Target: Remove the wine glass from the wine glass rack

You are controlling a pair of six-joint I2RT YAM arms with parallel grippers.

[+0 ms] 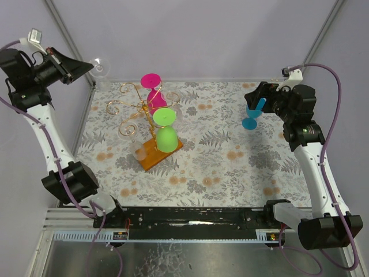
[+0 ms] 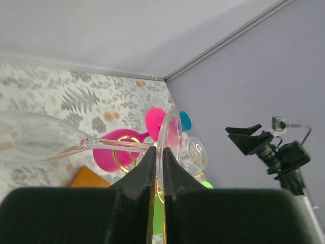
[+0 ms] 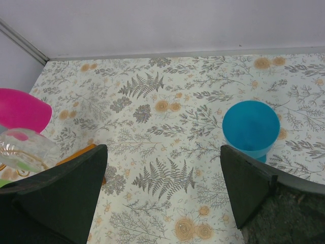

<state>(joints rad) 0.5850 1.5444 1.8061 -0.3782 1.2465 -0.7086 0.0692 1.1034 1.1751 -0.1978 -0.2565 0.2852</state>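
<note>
The left pincer (image 2: 159, 152) is pressed together on the thin round foot of a clear wine glass (image 2: 35, 134). The glass lies sideways in the grip, high up by the far left corner and well apart from the rack (image 1: 151, 158). That rack, curled gold wire on a flat orange-brown wooden base, stands mid-counter (image 1: 230, 167) and carries three countable pieces: one pink glass (image 1: 151, 81), one green glass (image 1: 166, 138) and one clear glass (image 1: 140, 151). The right pincer (image 3: 163, 150) is spread wide above one blue glass (image 3: 251, 127), which stands upright near the right edge with bare floral cloth between it and the rack.
</note>
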